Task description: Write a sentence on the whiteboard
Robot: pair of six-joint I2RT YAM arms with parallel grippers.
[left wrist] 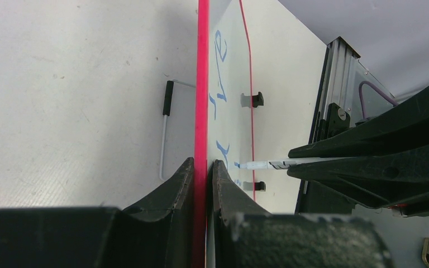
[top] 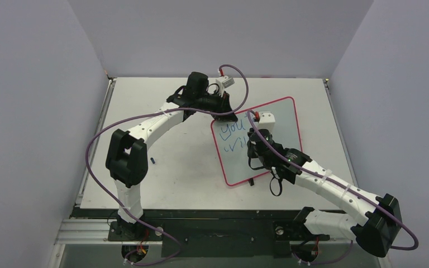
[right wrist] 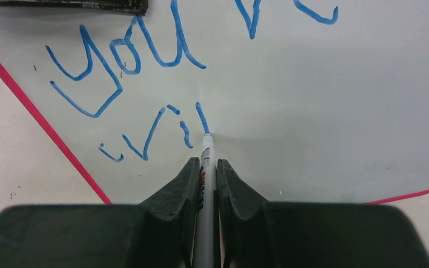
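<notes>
Right gripper (right wrist: 205,167) is clamped on the pen (right wrist: 206,146), tip touching the whiteboard (top: 279,120) right of table center, just under "You" in the sentence (right wrist: 145,47). Left gripper (left wrist: 203,167) pinches its far-left frame edge.

My left arm (top: 145,129) and right arm (top: 335,187) are white shells jointed with chunky black housings. A thin purple cable (top: 87,164) loops loosely off the left one, and a second purple cable (top: 416,240) runs along the right. On my left pincer (left wrist: 203,164) and right pincer (right wrist: 206,163) the fingers (right wrist: 181,184) are matte black and grainy, tapering to blunt tips. A small white block (top: 266,118) with a red dot sits at my right wrist.
</notes>
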